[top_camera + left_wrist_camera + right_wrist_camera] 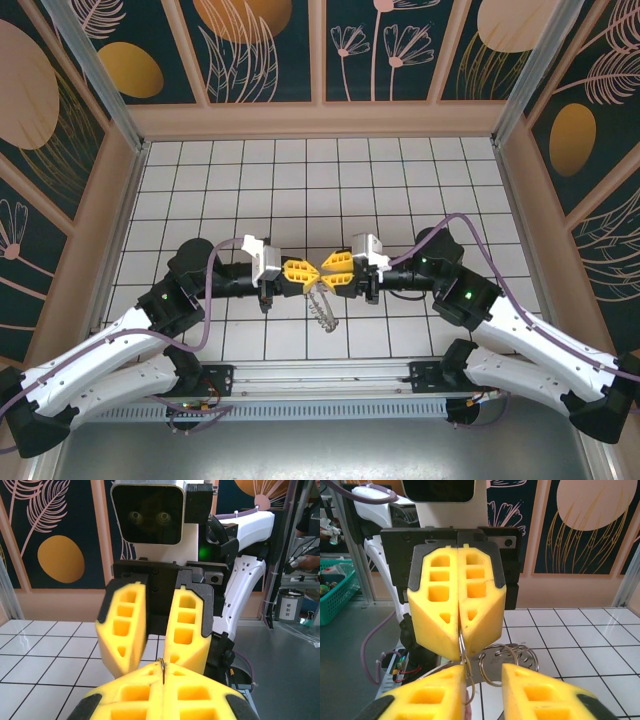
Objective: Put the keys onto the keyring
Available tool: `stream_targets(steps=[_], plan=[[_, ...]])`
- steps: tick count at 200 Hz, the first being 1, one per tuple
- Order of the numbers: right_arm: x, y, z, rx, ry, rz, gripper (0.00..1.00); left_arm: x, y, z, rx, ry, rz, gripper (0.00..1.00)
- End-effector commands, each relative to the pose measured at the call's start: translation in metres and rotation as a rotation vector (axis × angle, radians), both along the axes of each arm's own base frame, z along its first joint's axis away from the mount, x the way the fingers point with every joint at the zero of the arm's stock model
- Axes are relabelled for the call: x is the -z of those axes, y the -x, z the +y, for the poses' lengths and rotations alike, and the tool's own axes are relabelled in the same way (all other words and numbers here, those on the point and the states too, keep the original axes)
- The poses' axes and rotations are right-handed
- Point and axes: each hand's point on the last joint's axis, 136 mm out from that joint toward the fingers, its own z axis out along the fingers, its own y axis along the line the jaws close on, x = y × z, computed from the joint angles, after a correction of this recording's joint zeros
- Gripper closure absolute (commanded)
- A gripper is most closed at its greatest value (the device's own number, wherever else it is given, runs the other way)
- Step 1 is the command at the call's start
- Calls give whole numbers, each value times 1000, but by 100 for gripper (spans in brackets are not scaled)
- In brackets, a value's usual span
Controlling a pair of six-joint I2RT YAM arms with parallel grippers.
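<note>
Nearest you, at the desk's (pixel 180 335) near edge, the left arm (pixel 100 365) and the right arm (pixel 540 345) rise from their bases and fold inward toward the middle. Just beyond them the two yellow-fingered tools meet nose to nose above the white tiles.

Your left end effector (pixel 306 273) has its fingers pressed together, and they pinch the keyring (pixel 322 306). From the left wrist camera, a thin strand of wire stands up out of the seam between the two fingers. From the right wrist camera, the same closed pair faces you with the wire coming out of its tip.

Your right end effector (pixel 328 268) has its fingers spread, with a clear gap between them. Several loops of the keyring's wire lie in that gap, nearer the right-hand finger in the right wrist view. Whether the wire touches that finger, you cannot tell.

From above, the rest of the keyring hangs as a coiled, silvery strand from the spot where the fingertips meet, tilted slightly toward the right arm's side. Its lower end lies over the tiles just in front of the tools. Whether it rests on the desk or hangs free is not clear.

Farther back, the tiled desk runs to the patterned wall panels (pixel 265 45), dark with tan leaf and flower drawings.
</note>
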Motion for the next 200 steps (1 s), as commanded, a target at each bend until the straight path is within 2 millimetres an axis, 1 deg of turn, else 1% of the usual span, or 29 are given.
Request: stream_targets(steps=[1, 76, 80, 84, 89, 97, 122, 133, 149, 168, 176, 190, 200], plan=[[-2, -3, -1, 9, -18, 6, 79, -33, 11, 3, 41, 90, -75, 100], [-9, 3, 3, -46, -42, -14, 84, -28, 9, 0, 43, 84, -70, 100], [-8, 4, 3, -52, -43, -16, 85, -28, 10, 0, 45, 84, -70, 100], [-8, 4, 3, -57, -42, -17, 88, -27, 9, 0, 44, 83, -69, 100], [-8, 5, 3, -62, -44, -19, 95, -27, 9, 0, 45, 83, -69, 100], [-7, 4, 3, -58, -40, -17, 100, -26, 9, 0, 44, 82, -69, 100], [-4, 0, 4, -36, -18, -17, 100, -27, 9, 3, 31, 80, -73, 100], [-2, -4, 4, -13, -4, -16, 100, -26, 7, 3, 16, 62, -70, 100], [1, -13, 4, 35, 35, -21, 100, -19, 0, 3, -22, -3, -54, 100], [4, -22, 2, 83, 99, -27, 100, 2, -16, 3, -103, -147, -17, 85], [5, -24, 2, 93, 120, -28, 100, 10, -24, 4, -140, -206, -7, 80], [5, -26, 1, 102, 144, -36, 100, 24, -29, 7, -170, -296, 12, 75], [4, -27, 0, 108, 153, -40, 100, 35, -31, 9, -180, -346, 25, 74]])
